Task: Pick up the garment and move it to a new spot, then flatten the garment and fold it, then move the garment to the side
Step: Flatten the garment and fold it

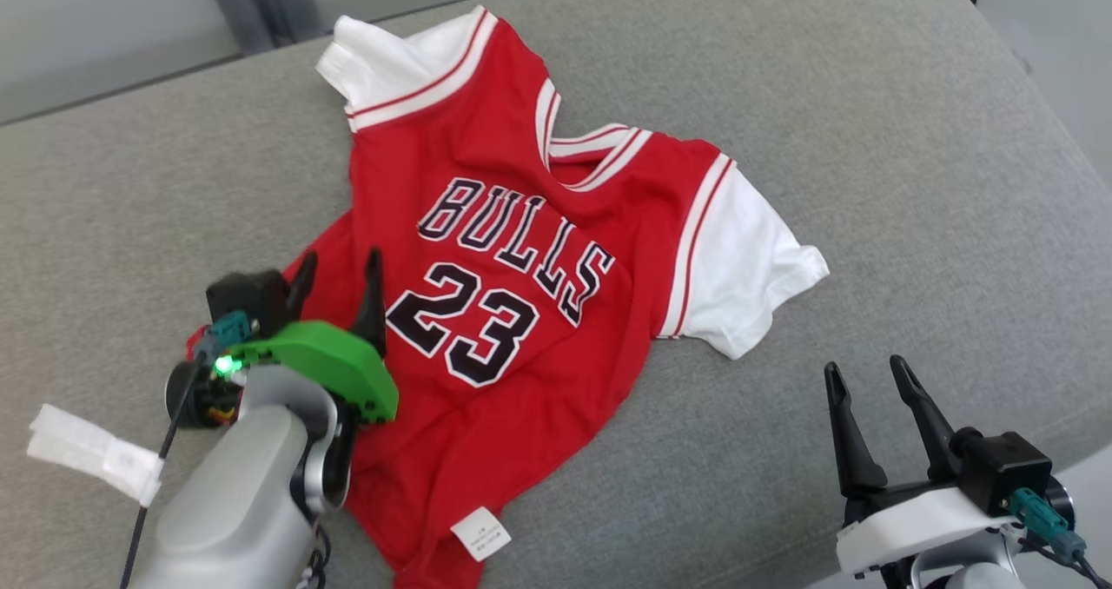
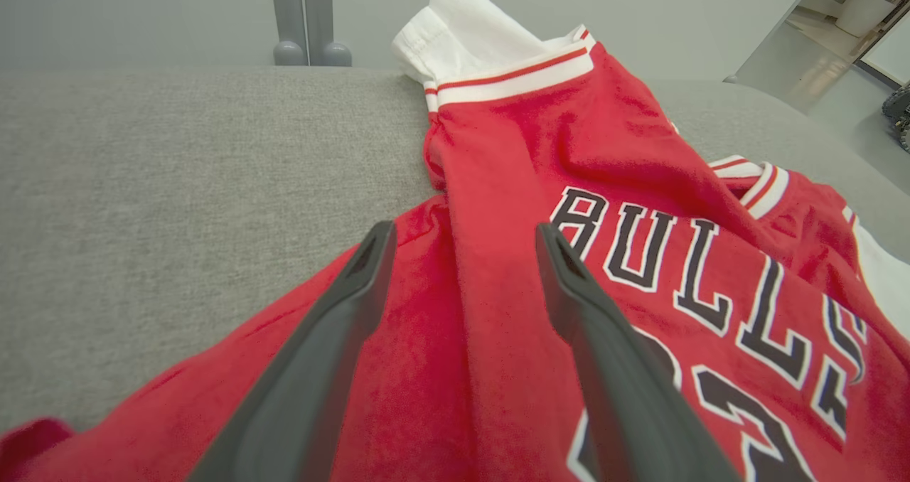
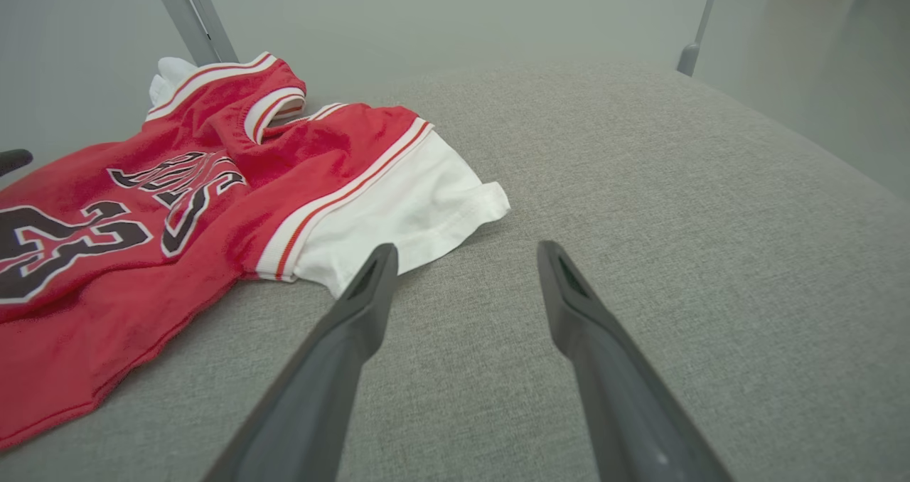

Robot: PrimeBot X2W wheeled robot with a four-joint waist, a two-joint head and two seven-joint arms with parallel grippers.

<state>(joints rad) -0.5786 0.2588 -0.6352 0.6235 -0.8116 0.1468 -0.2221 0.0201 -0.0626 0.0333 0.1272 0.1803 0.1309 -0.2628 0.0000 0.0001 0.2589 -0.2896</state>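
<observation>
The garment [image 1: 521,250] is a red jersey with white sleeves, "BULLS" and "23" on its front, lying face up and slightly rumpled on the grey cushion [image 1: 869,137]. My left gripper [image 1: 340,263] is open over the jersey's left side edge, nothing between its fingers. In the left wrist view the left gripper [image 2: 462,237] straddles a raised fold of the garment [image 2: 640,183]. My right gripper [image 1: 864,372] stands open above bare cushion, right of the hem. In the right wrist view the right gripper [image 3: 462,254] points past the white sleeve [image 3: 405,205].
A white label [image 1: 479,532] shows at the garment's turned-up hem. A white tag of tape [image 1: 91,450] hangs off my left forearm. Grey metal legs [image 2: 306,20] stand beyond the cushion's far edge. The cushion's front edge runs near my right gripper.
</observation>
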